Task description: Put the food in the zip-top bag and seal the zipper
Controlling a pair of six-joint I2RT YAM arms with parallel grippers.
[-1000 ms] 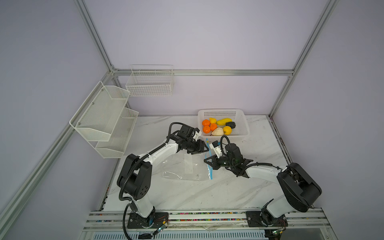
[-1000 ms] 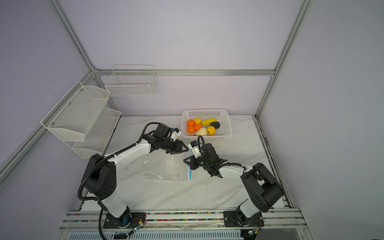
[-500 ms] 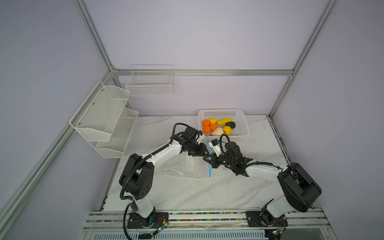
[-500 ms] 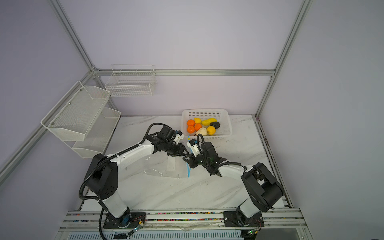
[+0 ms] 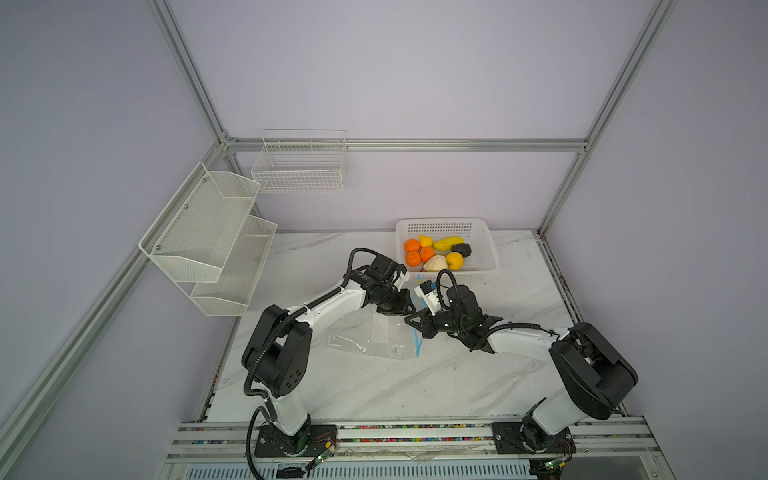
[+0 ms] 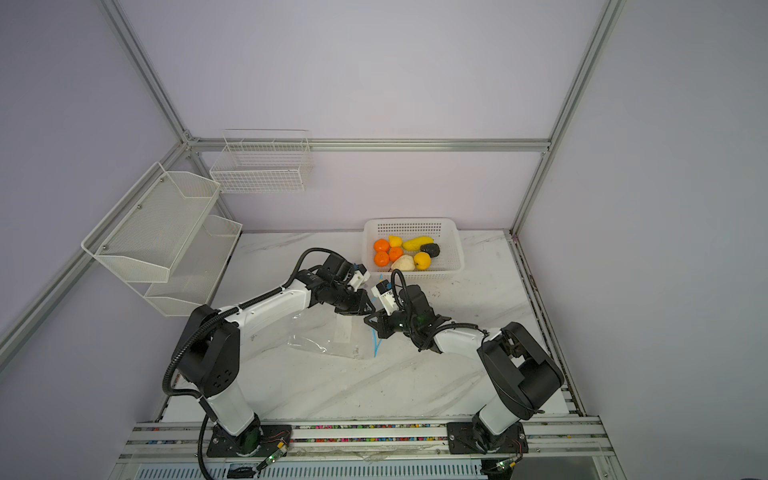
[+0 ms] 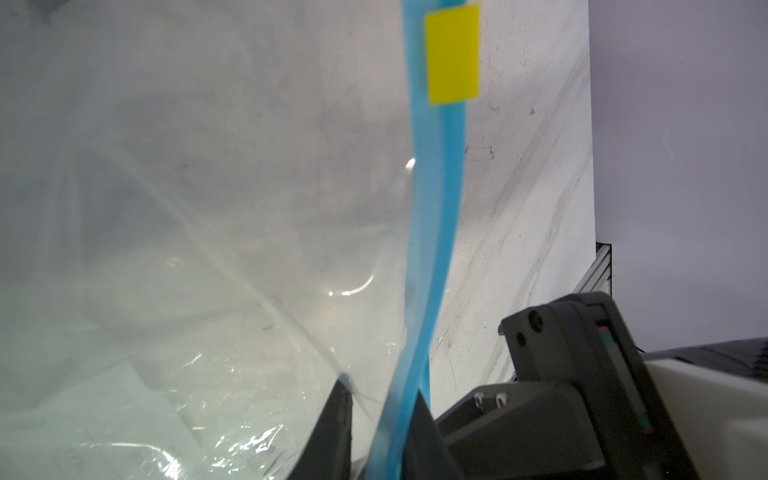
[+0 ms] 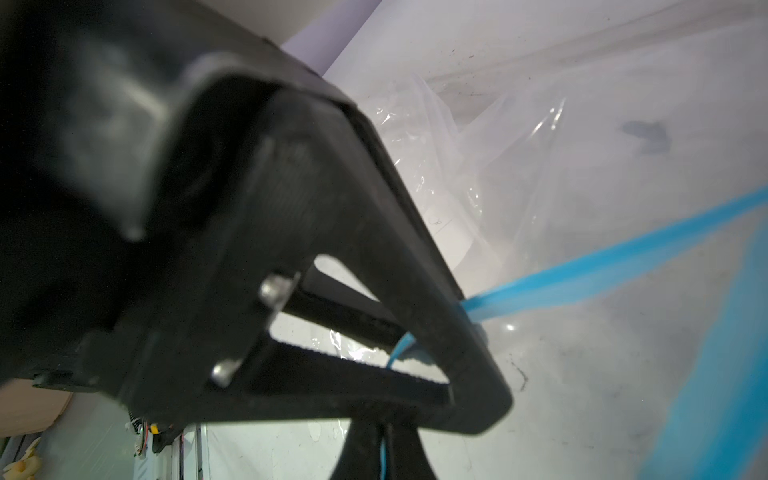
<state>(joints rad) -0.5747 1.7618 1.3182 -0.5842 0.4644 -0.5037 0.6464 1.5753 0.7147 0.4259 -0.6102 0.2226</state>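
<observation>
**Left tool** (image 7: 382,419): the black fingers are drawn close on either side of the thin light-blue zipper strip (image 7: 436,208), which runs between them in the left wrist view. They are still closing and do not clamp it yet.

**Right tool** (image 8: 384,444): the fingers are pressed together and pinch the same zipper strip. A sliver of blue shows between them in the right wrist view.

**Position:** in both top views the two tools meet almost tip to tip at the centre of the frame.

**Zipper:** a small yellow rectangular tab (image 7: 452,54) sits on the strip, apart from the left tool's fingers.

**Bag:** the large, crinkly, transparent plastic zip-top bag (image 5: 365,340) hangs from the held mouth edge. It spreads to the left of and below the tools in a top view. The mouth edge is raised and the rest lies on the white marble-patterned bench (image 5: 415,386).

**Food:** all eight toy pieces lie in the white perforated plastic basket (image 5: 484,232), above and right of centre against the back wall, near the tools.
- Three orange tangerines (image 5: 412,258) are at the basket's left.
- Two yellow fruits (image 5: 454,259) are there, one beside the tangerines and one at the near rim.
- A long yellow piece (image 5: 448,243) lies towards the back.
- A dark grey-black lump (image 5: 461,249) is just right of the long piece.
- A cream-white bulb (image 5: 435,263) is at the near rim.
</observation>
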